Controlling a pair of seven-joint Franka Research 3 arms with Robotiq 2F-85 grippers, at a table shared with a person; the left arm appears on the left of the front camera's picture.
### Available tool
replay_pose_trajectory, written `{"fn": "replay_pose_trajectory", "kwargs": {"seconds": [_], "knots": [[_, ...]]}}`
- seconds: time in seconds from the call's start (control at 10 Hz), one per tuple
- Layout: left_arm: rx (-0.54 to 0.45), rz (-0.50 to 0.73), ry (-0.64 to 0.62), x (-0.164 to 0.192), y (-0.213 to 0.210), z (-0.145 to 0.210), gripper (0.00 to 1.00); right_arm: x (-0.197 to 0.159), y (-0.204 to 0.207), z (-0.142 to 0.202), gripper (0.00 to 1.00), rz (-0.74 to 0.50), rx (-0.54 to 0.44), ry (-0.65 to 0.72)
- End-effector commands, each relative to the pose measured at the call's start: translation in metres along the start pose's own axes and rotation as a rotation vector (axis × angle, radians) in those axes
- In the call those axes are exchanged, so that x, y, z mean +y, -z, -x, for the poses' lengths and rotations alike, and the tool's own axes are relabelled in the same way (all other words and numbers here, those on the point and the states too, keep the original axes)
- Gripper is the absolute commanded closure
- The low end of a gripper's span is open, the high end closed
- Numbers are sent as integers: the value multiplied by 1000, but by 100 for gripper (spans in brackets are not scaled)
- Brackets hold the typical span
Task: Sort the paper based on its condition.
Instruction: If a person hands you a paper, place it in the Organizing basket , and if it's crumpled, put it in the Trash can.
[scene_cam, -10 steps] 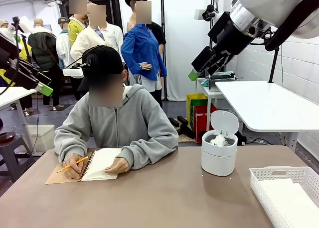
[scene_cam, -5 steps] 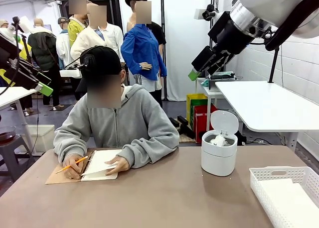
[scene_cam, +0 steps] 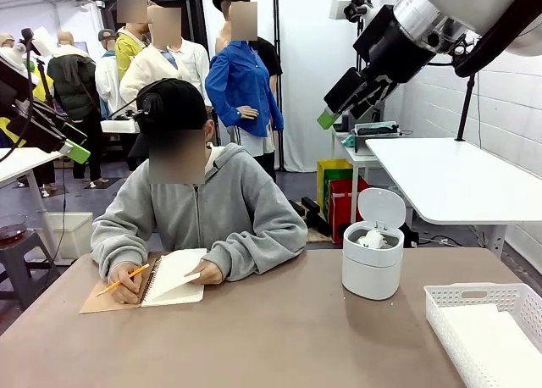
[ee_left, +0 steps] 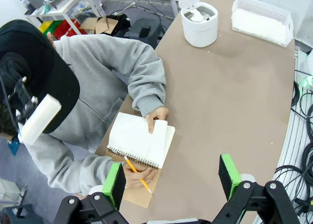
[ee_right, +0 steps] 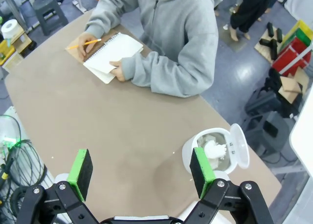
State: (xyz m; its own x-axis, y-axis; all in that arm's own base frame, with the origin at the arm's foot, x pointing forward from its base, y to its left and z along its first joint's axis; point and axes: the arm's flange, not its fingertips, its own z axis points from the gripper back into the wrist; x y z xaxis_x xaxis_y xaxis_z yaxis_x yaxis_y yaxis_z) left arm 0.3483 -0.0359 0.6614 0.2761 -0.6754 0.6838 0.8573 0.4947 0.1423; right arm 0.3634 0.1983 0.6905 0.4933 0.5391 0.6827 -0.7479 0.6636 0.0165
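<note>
Crumpled white paper wads (ee_right: 213, 149) lie inside a white round bin (scene_cam: 372, 269) whose lid stands open. Flat paper sheets (scene_cam: 500, 344) rest in the white lattice basket (scene_cam: 474, 296) at the table's near right corner. My left gripper (ee_left: 171, 180) hangs open and holds nothing, high over the table's left end, above the person's notebook (ee_left: 141, 142). High above the bin hovers my right gripper (ee_right: 142, 170), also open with nothing between its green pads (ee_right: 202, 165). In the front view the left gripper (scene_cam: 74, 153) sits at upper left and the right gripper (scene_cam: 330, 117) at upper right.
A person in a grey hoodie sits at the far side, one hand holding a yellow pencil (scene_cam: 123, 280), the other lifting a page of the brown-covered spiral notebook (scene_cam: 174, 279). A white side table (scene_cam: 457, 180) stands behind on the right. The brown tabletop (scene_cam: 279, 337) is bare in the middle.
My right arm has risen a little and shifted left. The person's hand has lifted the notebook page slightly. The left arm has not moved.
</note>
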Motion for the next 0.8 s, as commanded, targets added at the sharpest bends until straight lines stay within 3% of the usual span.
{"fn": "replay_pose_trajectory", "kwargs": {"seconds": [0.0,0.7], "knots": [[-11,13,10,1,-1,3,0,3,5,4,0,-32,-28,-6],[-11,13,10,1,-1,3,0,6,6,3,0,-43,-53,-6]]}}
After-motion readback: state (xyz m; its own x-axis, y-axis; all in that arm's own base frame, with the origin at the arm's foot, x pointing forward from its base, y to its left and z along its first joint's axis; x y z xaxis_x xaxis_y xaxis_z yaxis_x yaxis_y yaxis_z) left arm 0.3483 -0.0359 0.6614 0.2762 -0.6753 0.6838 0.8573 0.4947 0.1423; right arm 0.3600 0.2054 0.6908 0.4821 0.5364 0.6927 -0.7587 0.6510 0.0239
